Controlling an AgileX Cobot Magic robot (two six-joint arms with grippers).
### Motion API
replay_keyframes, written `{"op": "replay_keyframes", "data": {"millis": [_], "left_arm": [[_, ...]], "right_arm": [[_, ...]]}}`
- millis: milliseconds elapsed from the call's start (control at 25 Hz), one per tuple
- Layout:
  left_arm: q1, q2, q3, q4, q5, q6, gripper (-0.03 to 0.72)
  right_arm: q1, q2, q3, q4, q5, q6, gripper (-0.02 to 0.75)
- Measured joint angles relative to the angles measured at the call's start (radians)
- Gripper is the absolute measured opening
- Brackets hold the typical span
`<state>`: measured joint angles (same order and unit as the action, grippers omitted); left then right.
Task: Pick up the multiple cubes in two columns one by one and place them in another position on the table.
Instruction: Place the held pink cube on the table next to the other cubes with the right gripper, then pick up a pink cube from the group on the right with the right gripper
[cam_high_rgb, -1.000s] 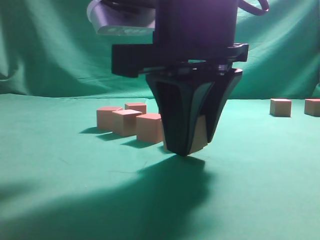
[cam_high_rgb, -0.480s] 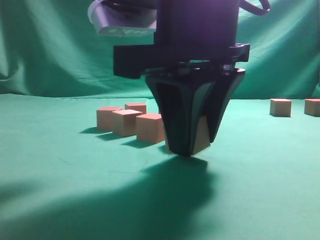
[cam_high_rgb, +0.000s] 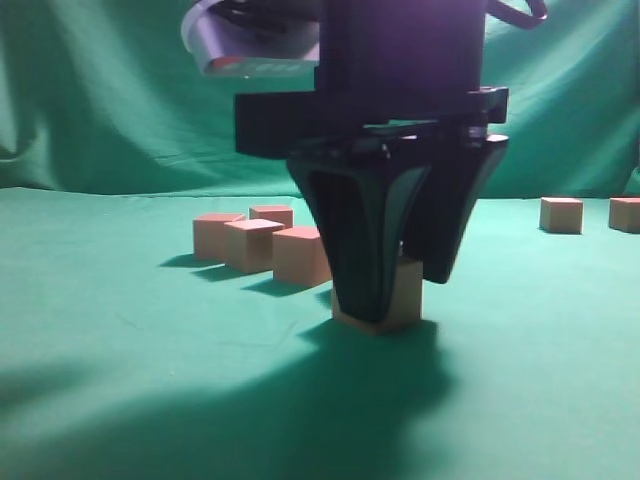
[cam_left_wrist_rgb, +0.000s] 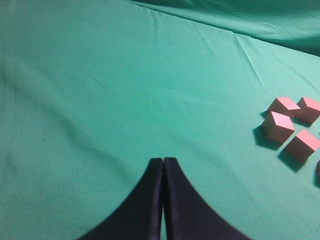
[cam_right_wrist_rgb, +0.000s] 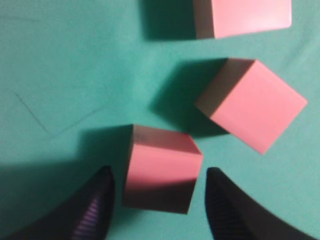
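- Right gripper (cam_right_wrist_rgb: 157, 187): fingers spread, a gap visible on each side of the cube (cam_right_wrist_rgb: 161, 169) between them.
- Cube: pink top face, sharp edges, resting on the green table (cam_high_rgb: 120, 300) beside four others.
- Arm: gripper pointing straight down.
- Left gripper (cam_left_wrist_rgb: 163, 162): fingers pressed together, empty.

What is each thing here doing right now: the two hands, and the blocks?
Right hand: open, fingers either side of a block, gaps showing.
Block between its fingers: resting on the table, not gripped.
Left hand: shut, empty, above bare cloth.
Blocks behind on the left: sitting on the table in a close group.
Two far blocks: sitting on the table, apart from the rest.
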<state>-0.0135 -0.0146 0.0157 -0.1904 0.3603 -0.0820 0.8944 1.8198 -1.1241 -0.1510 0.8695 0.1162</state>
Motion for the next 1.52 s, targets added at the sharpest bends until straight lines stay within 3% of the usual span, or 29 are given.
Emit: {"op": "replay_keyframes", "data": {"millis": [280,640,720,800,840,1080,1240,1520], "left_arm": [[0.000,0.000,0.000,0.000,0.000,0.000,0.000],[0.000,0.000,0.000,0.000,0.000,0.000,0.000],[0.000,0.000,0.000,0.000,0.000,0.000,0.000],[0.000,0.000,0.000,0.000,0.000,0.000,0.000],[0.000,0.000,0.000,0.000,0.000,0.000,0.000],[0.000,0.000,0.000,0.000,0.000,0.000,0.000],[0.000,0.000,0.000,0.000,0.000,0.000,0.000],[0.000,0.000,0.000,0.000,0.000,0.000,0.000]], "right_arm": [[0.000,0.000,0.000,0.002,0.054,0.024,0.645],[0.018,-0.219,0.001,0.004,0.095,0.052,0.656],[0.018,-0.281,0.001,0.004,0.099,0.054,0.594],[0.005,-0.351,0.001,0.008,0.101,0.071,0.599],[-0.008,-0.381,0.001,0.008,0.102,0.089,0.543],[-0.161,-0.477,0.001,0.004,0.174,0.144,0.545],[-0.322,-0.479,0.001,-0.026,0.226,0.147,0.545],[-0.647,-0.423,-0.019,0.017,0.110,0.126,0.545]]}}
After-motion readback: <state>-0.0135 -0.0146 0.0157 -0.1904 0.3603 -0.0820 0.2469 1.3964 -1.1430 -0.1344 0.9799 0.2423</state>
